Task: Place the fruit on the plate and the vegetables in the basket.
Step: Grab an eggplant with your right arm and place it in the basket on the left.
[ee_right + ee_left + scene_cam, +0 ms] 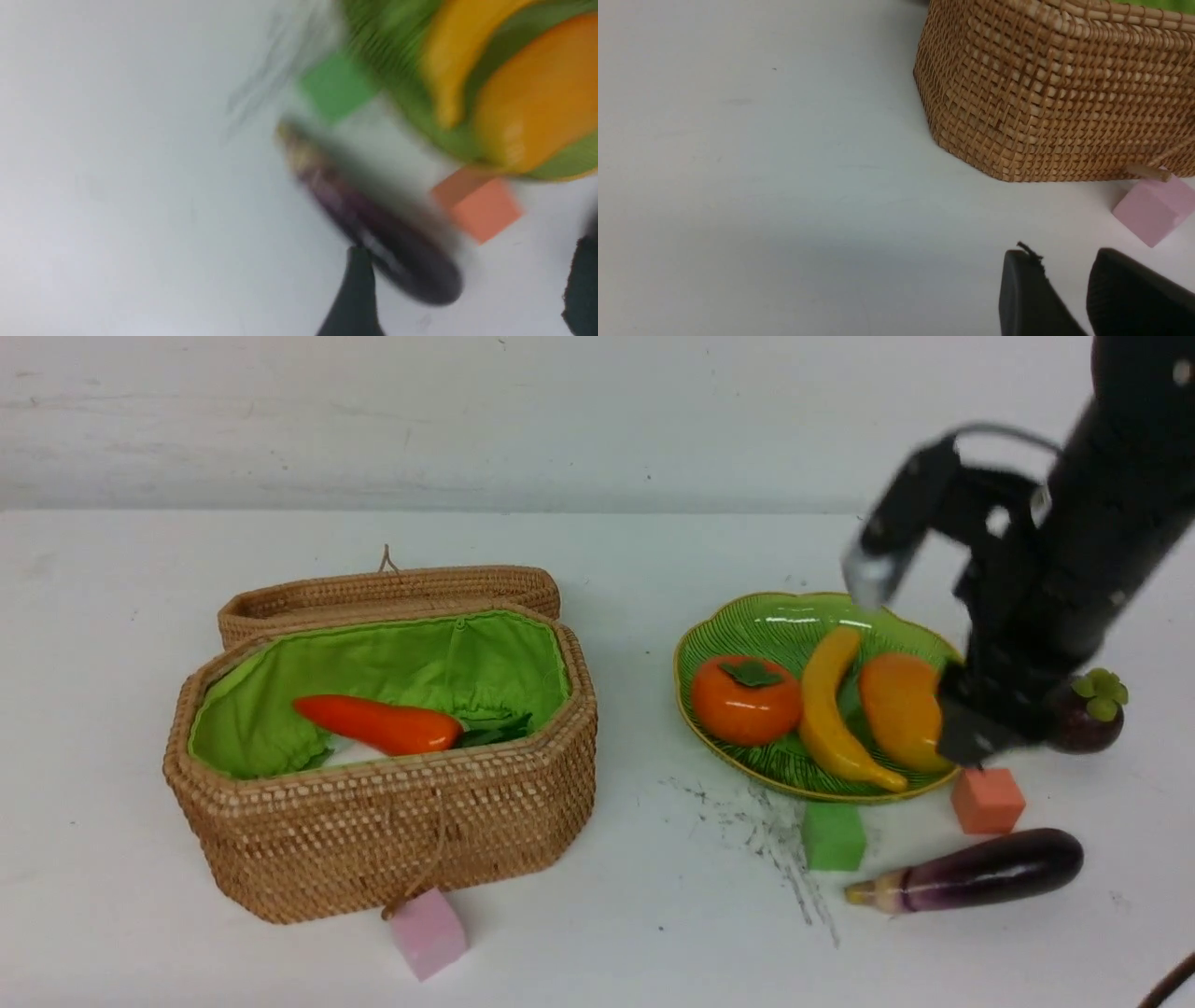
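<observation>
The basket [392,831] is the largest thing on the white table [93,915]: octagonal tan wicker on the left, its lid [392,588] thrown back behind it and its bright green lining [392,663] showing. Well to its right sits the plate [775,625], a shallow, ribbed green glass dish with a scalloped gold rim.

The right arm's black gripper [472,245] hangs over the plate's right edge. Its fingers stand wide apart with nothing between them.

The eggplant [980,873], long, glossy and dark purple with a pale stem end, lies on the table in front of the plate. The yellow banana [826,709] lies across the middle of the plate, with the orange-yellow mango [901,709] on its right and the round orange persimmon [745,700], capped with a green leaf, on its left.

The orange-red pepper [378,723] lies inside the basket. A white sliver beneath it may be the white vegetable [350,753], though it is mostly hidden.

The small dark mangosteen [1092,719] stands on the table just right of the plate, partly behind the arm.

A green cube [833,835] and an orange cube [988,800] lie between the plate and the eggplant. A pink cube [428,933] sits by the basket's front.

The left gripper [1066,261] is low beside the basket's corner, its fingers slightly apart and empty.
</observation>
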Robot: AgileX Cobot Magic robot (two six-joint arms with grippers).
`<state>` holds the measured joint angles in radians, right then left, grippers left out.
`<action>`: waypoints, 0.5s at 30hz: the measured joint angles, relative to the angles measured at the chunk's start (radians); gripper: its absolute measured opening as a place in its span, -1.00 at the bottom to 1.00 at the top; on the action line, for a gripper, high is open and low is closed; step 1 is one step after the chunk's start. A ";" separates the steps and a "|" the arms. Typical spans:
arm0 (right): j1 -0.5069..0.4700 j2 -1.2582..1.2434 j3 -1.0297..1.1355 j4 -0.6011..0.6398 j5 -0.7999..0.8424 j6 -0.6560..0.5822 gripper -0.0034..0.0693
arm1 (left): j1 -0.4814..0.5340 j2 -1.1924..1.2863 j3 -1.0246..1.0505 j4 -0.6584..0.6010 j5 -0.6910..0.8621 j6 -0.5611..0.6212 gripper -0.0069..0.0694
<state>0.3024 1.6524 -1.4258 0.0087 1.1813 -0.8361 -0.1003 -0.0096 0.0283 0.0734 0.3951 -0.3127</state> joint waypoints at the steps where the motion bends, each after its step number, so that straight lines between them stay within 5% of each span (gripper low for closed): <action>1: -0.019 0.003 0.070 -0.003 -0.022 -0.125 0.66 | 0.000 0.000 0.000 0.000 0.000 0.000 -0.29; 6: -0.046 0.066 0.250 -0.001 -0.127 -0.461 0.66 | 0.000 0.000 0.000 0.000 0.000 0.000 -0.27; 15: -0.046 0.123 0.272 0.018 -0.293 -0.518 0.65 | 0.000 0.000 0.000 0.000 0.000 0.000 -0.24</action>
<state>0.2560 1.7751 -1.1539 0.0264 0.8880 -1.3543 -0.1003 -0.0096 0.0283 0.0734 0.3951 -0.3127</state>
